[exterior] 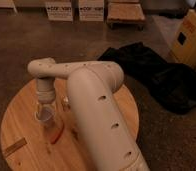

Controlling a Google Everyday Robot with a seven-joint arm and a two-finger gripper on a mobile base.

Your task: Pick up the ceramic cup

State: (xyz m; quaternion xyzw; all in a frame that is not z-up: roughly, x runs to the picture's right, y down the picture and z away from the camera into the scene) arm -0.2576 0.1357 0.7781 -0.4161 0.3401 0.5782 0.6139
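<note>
The ceramic cup [44, 118] is small and whitish. It stands on the left part of the round wooden table [21, 115]. My gripper [44, 109] hangs down at a slant from the wrist, directly over the cup and down around its rim. The cup's upper part is partly hidden by the gripper. My large white arm [98, 115] crosses the table from the lower right and covers its middle.
A thin orange-red object [55, 135] lies just right of and nearer than the cup. A small pale object [66, 103] sits by the arm. A wooden block [15, 146] lies near the table's front left edge. Dark fabric [156, 70] lies on the floor to the right.
</note>
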